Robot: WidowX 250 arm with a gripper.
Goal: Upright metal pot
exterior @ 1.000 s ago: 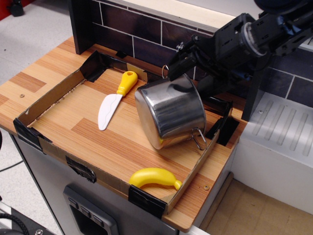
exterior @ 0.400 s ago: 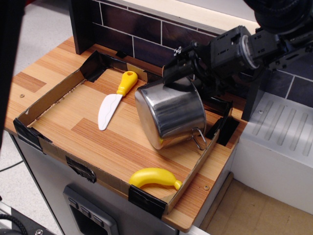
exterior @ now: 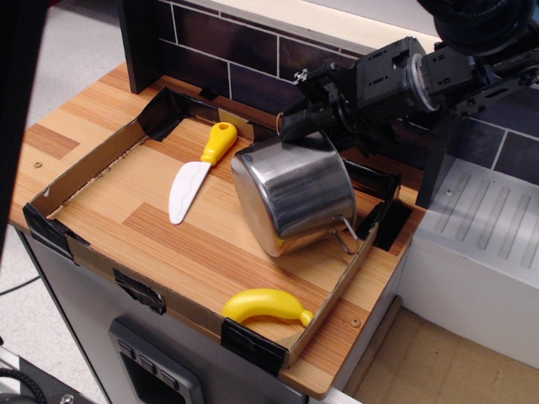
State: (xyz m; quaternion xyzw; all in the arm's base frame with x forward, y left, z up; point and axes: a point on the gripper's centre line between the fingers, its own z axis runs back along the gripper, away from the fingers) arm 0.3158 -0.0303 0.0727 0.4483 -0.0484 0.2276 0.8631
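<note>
Stainless-steel and gleaming, the metal pot [exterior: 293, 195] lay tipped on its side at the right of the cardboard-walled tray [exterior: 76, 179], its base facing left. The gripper [exterior: 296, 124] pressed at its upper rim, grip state unclear. Levering it upright looked to come next.

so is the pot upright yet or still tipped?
Tipped. The pot leans on its side, base facing left, mouth turned away toward the gripper at its upper rim. Whether the gripper grips the rim cannot be told.
</note>
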